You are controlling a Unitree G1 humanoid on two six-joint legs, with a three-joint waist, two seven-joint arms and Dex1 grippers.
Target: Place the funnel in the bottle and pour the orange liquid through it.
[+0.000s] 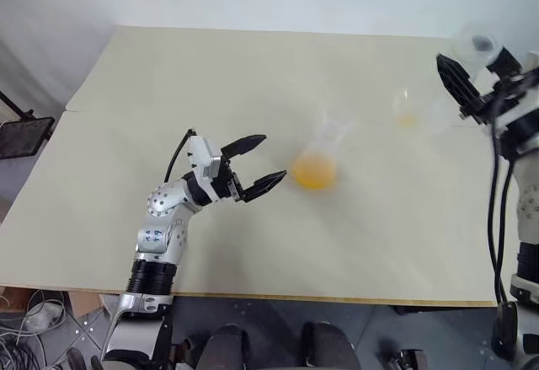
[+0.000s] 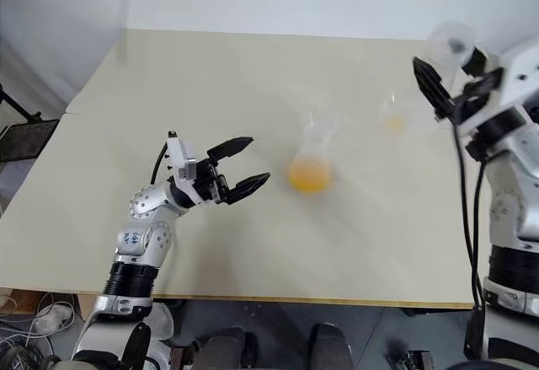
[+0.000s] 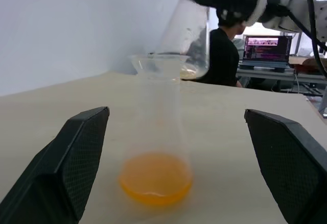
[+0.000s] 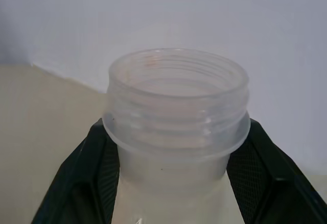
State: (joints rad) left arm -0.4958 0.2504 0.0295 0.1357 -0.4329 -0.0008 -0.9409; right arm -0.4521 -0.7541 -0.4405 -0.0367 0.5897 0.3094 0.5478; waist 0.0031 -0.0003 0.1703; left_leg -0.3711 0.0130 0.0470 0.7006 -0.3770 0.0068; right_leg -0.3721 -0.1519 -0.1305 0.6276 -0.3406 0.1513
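My right gripper is raised over the table's far right corner. It is shut on the bottle, a frosted-white one whose threaded wide mouth is empty. Mid-table stands a clear vessel with the orange liquid pooled at its bottom. A clear wide rim at its top looks like the funnel. My left gripper is open just left of that vessel, with a finger to either side and no contact.
The bottle's base with an orange trace hangs over the beige table, between the vessel and my right gripper. A black object sits off the left edge. A person sits at a laptop beyond the table.
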